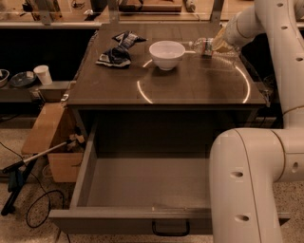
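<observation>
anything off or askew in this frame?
The clear bottle lies on its side at the back right of the table, neck toward the white bowl, with the gripper at its base. The drawer stands fully open. No spill visible.

Lab or workshop, this one: cardboard box (47, 137) and tool (16, 180) lower left, cluttered bench (152, 7) up top, gripper (219, 45) upper right by the bottle (202, 46).

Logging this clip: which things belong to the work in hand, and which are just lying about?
In hand: gripper, at the back right of the table, by the clear bottle lying on its side.
Lying about: white bowl, snack bags, open drawer, paper cup.
</observation>
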You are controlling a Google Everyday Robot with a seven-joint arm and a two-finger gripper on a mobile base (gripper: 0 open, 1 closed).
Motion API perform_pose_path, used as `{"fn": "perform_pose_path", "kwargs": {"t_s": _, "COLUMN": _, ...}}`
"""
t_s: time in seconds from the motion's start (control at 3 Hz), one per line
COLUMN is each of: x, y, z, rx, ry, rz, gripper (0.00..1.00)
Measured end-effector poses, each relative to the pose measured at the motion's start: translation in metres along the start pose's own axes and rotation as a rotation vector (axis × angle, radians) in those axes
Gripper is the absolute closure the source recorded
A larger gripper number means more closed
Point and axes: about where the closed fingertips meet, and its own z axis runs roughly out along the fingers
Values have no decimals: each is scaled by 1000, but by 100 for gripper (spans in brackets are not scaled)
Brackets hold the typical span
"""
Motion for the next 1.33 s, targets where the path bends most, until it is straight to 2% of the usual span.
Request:
{"fn": "perform_pose_path", "kwargs": {"t_s": 1.0, "x": 2, "y": -12, "z": -9, "rx": 46, "ry": 6, "rz": 14, "gripper": 100}}
{"fn": "perform_pose_path", "kwargs": {"t_s": 1.33, "x": 3, "y": -13, "z": -8, "rx": 47, "ry": 6, "rz": 15, "gripper": 100}}
